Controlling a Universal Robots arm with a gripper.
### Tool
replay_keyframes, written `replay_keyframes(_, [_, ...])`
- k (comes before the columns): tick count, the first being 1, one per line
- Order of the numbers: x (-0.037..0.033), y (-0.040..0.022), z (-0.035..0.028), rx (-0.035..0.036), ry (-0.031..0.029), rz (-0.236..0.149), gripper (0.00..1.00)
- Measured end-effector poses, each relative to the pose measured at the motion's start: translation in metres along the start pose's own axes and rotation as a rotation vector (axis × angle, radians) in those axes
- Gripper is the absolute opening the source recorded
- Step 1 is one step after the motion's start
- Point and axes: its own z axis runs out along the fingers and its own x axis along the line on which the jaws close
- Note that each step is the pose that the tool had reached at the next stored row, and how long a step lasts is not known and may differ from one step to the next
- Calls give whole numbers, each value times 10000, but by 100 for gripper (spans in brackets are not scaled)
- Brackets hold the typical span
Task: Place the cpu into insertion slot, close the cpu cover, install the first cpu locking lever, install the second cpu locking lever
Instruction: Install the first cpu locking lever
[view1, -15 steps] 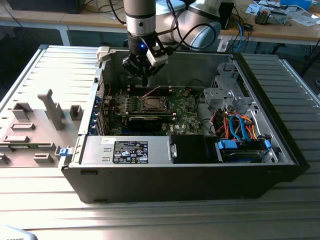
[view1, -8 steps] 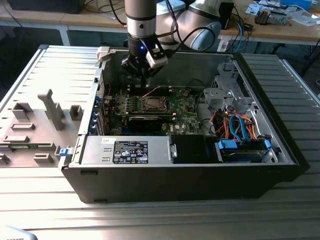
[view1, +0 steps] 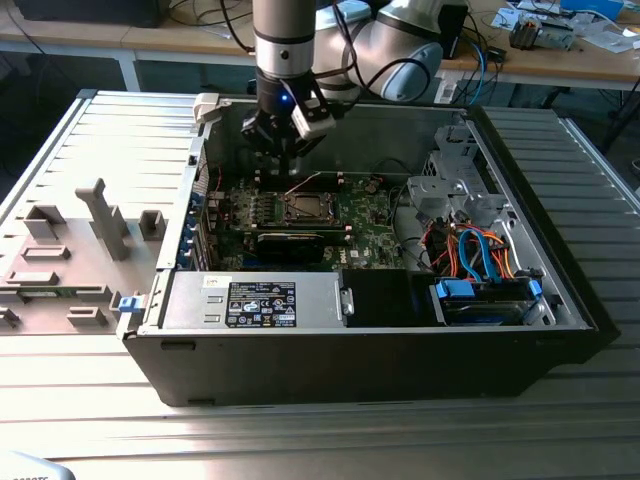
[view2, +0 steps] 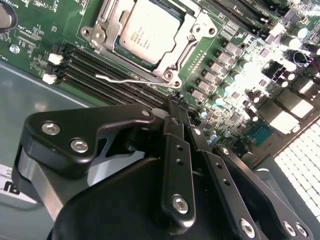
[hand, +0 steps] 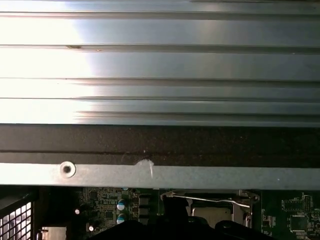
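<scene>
On the exterior view's left, a grey tray of fixtures (view1: 70, 250) lies on the ribbed table (view1: 300, 440) beside the open computer case (view1: 370, 350). Further right in that view the claw (view1: 288, 150) hangs just above the far edge of the green board (view1: 360, 215), its fingers (view2: 177, 112) pressed together and grasping nothing. In the second wrist view the cpu (view2: 147, 30) already lies flat in the insertion slot (view2: 107, 32), silvery top up, square and so with no long axis, edges parallel to the socket rim. The cpu cover (view1: 318, 178) seems to lie closed around the cpu in the exterior view, so installing a locking lever looks like the step in hand. One thin locking lever (view2: 125, 78) lies free beside the socket, running along its edge near the memory slots (view2: 100, 67). Doing this well probably means pushing the lever down and hooking it under its catch, without touching the chip.
</scene>
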Motion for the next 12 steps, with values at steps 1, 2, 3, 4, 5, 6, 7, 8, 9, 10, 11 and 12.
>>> replay_keyframes(1, [-5,0,17,-1,8,0,11])
replay_keyframes(2, [-8,0,27,-1,13,0,11])
replay_keyframes(3, [-10,0,38,-1,18,0,11])
replay_keyframes(4, [-12,0,52,-1,24,0,11])
replay_keyframes(5, [-16,0,64,-1,30,0,11])
replay_keyframes(6, [-20,0,76,-2,36,1,11])
replay_keyframes(7, [-24,0,88,-2,43,0,11])
replay_keyframes(8, [-31,0,111,-3,53,0,11])
replay_keyframes(9, [-36,0,120,-3,58,0,11])
replay_keyframes(10, [-48,0,130,-4,65,0,11])
replay_keyframes(11, [-60,0,139,-4,71,0,11])
replay_keyframes(12, [-71,0,147,-4,79,-1,11])
